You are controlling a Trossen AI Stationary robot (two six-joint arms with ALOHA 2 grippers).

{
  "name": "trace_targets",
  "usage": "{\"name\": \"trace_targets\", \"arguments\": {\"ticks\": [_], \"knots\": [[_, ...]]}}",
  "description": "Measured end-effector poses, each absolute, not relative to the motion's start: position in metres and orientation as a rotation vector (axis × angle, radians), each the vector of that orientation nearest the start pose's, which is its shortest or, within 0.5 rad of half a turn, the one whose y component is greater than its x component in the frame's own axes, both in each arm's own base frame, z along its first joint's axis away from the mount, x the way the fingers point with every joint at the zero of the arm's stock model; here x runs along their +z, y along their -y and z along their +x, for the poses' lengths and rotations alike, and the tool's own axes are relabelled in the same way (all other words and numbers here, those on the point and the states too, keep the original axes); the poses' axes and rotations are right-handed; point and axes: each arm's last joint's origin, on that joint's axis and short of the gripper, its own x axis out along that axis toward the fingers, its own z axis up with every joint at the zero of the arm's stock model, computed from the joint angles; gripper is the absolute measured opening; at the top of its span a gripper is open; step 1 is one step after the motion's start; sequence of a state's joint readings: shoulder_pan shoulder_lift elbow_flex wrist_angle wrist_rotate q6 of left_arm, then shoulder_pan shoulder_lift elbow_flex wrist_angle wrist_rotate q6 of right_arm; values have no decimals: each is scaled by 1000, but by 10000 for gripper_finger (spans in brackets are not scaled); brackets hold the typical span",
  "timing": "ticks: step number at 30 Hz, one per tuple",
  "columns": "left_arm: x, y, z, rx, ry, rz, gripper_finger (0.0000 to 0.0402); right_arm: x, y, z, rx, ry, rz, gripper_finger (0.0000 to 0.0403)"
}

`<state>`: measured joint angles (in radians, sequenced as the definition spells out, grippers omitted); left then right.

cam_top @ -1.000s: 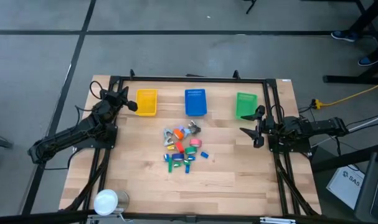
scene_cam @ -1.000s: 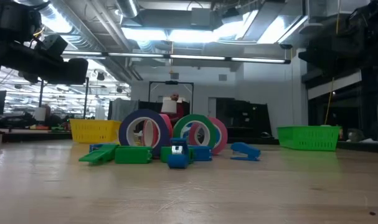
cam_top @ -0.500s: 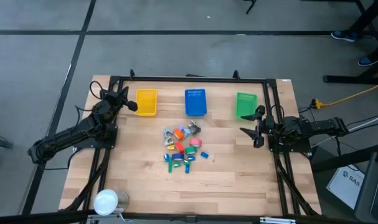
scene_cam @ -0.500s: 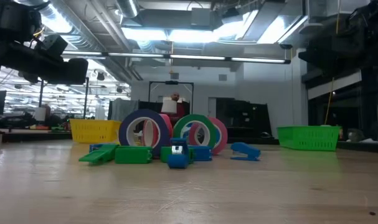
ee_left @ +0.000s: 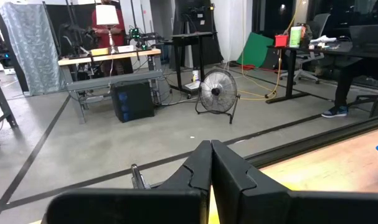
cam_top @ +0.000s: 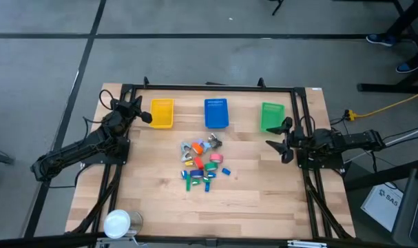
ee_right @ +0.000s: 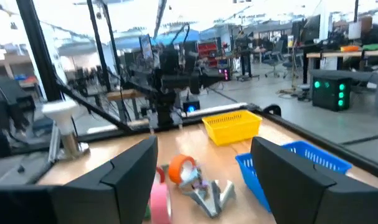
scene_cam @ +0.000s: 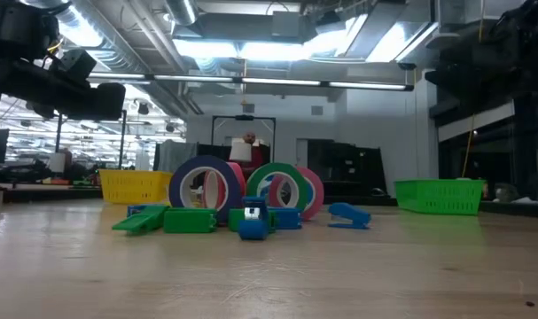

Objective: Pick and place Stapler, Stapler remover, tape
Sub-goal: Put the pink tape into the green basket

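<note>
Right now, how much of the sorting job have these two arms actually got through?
Nothing looks done: the yellow basket, blue basket and green basket appear empty. Nothing is in hand either. The left gripper is shut on nothing beside the yellow basket, and the right gripper hangs open near the green one. Everything is left: the tape rolls and other small pieces sit piled mid-table.

Your left gripper [cam_top: 145,117] hung raised at the counter's far-left side, its jaws pressed together. Your right gripper [cam_top: 278,143] waited on the right, jaws spread wide, empty.
</note>
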<state>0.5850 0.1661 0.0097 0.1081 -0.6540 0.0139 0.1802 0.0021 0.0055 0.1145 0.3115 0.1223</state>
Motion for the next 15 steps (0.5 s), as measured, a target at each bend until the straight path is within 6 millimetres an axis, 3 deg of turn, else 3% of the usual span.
{"name": "trace_targets", "arguments": {"ticks": [8, 15], "knots": [[164, -71, 75, 1238, -60, 14, 1, 184, -8, 95, -133, 196, 44, 265], [164, -71, 75, 1239, -60, 14, 1, 181, -9, 103, -144, 119, -7, 265]]}}
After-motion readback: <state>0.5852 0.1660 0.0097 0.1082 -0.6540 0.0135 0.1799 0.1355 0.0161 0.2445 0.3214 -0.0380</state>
